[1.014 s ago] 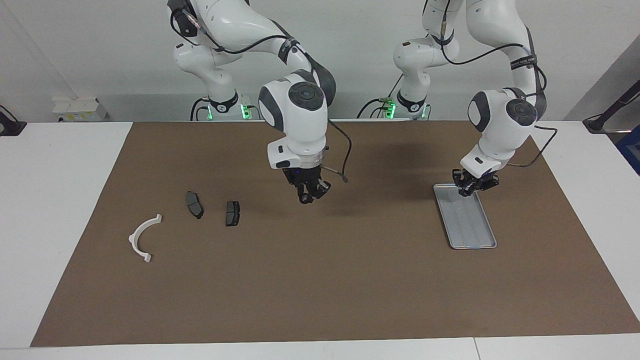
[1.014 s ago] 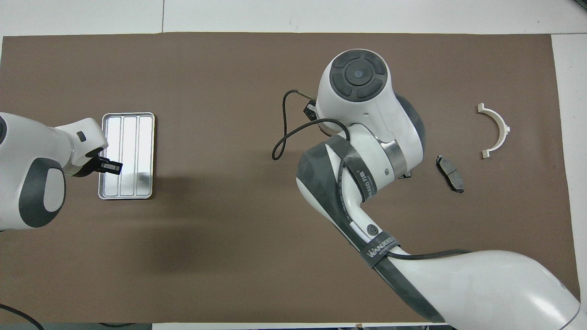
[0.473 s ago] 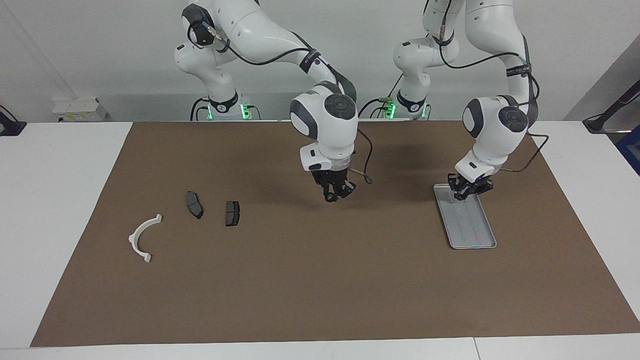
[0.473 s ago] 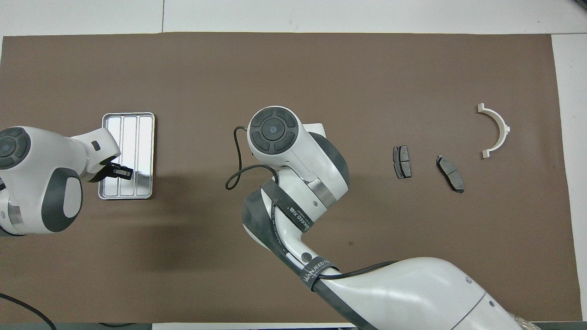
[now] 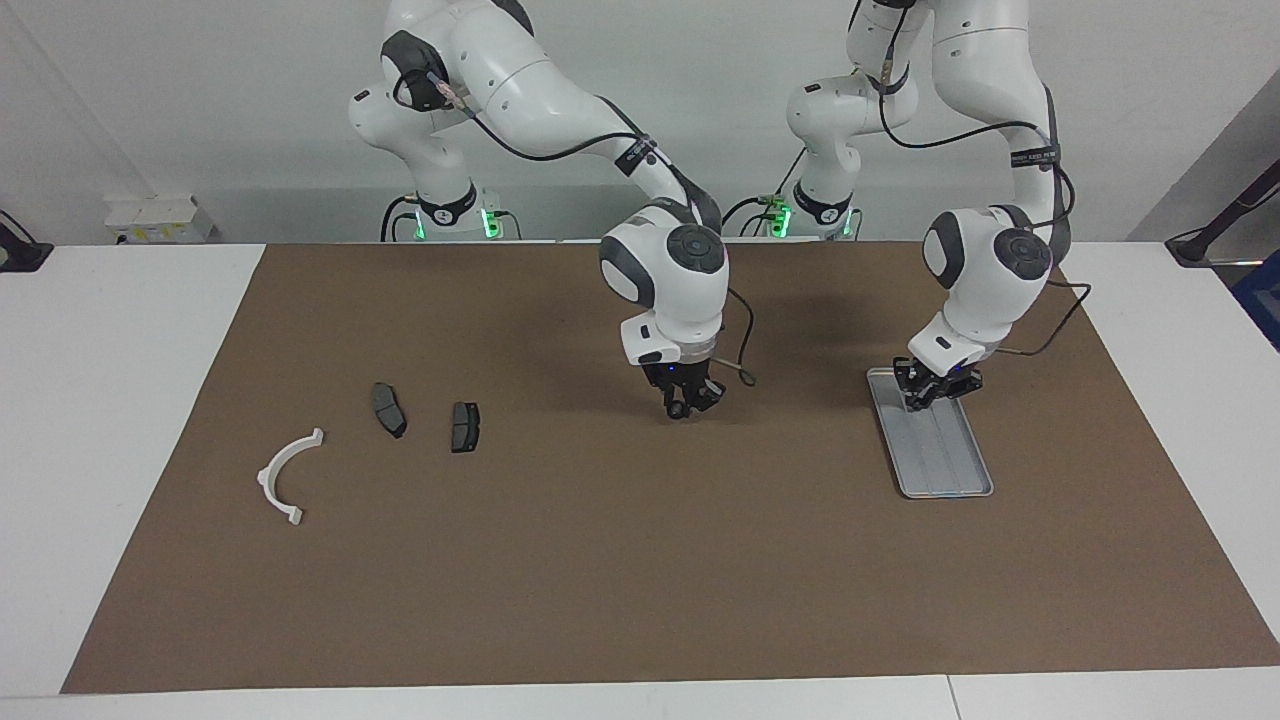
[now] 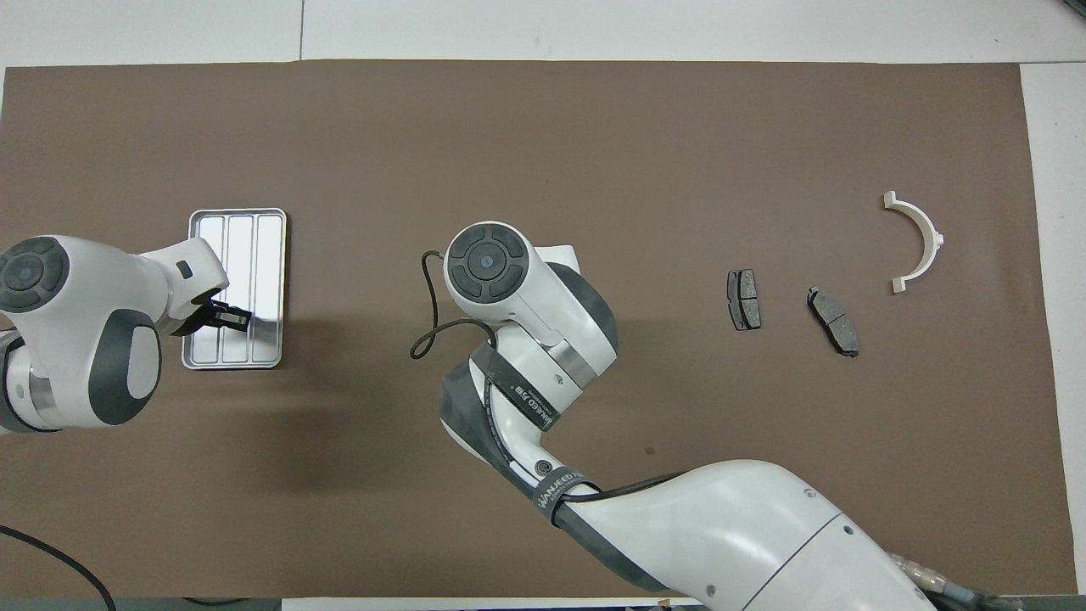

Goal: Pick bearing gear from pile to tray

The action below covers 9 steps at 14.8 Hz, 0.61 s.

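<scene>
Here, 2 white Franka arms work over a bench covered by a brown mat. The right tool hangs low over the bare middle of the mat, pointed straight down, clear of every part; whether its fingers are spread or closed cannot be told, and nothing can be made out between them. The left tool sits low over the end of the tray nearest the robots, at the left arm's end of the bench; its finger gap likewise cannot be told, and the overhead view shows its dark tip above the tray's ridged floor. No part shows on the bare stretch of the tray.

The pile lies toward the right arm's end of the bench, all of it flat on the mat. 2 dark grey brake pads lie side by side but apart. The white half-ring bracket lies farther from the robots than the pads and closer to the mat's edge. No bearing gear can be picked out anywhere.
</scene>
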Tool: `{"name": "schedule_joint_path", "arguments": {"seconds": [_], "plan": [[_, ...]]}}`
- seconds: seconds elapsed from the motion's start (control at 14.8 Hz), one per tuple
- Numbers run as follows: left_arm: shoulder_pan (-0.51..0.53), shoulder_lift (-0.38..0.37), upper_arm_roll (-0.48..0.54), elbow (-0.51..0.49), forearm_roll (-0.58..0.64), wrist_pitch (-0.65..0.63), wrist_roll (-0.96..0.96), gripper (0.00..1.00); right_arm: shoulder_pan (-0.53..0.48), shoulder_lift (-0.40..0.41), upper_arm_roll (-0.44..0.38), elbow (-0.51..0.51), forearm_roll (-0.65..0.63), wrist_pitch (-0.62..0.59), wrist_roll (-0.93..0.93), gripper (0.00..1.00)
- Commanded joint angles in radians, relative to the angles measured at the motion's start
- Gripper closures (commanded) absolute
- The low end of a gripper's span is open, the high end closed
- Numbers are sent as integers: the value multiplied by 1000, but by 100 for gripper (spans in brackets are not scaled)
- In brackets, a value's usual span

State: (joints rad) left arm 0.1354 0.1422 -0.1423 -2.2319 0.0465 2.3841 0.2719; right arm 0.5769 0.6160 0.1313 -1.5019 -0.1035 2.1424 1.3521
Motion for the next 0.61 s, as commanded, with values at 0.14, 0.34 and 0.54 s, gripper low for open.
{"name": "schedule_joint_path", "arguments": {"seconds": [0.14, 0.34, 0.54], "plan": [[6, 8, 1, -14, 0, 30, 9, 100, 9, -4, -4, -64, -7, 76, 38, 100], [4, 11, 1, -14, 0, 35, 9, 100, 6, -4, -5, -81, -7, 103, 38, 100], [-5, 25, 1, -14, 0, 44, 6, 100, 6, -9, -5, -110, -7, 140, 42, 100]]}}
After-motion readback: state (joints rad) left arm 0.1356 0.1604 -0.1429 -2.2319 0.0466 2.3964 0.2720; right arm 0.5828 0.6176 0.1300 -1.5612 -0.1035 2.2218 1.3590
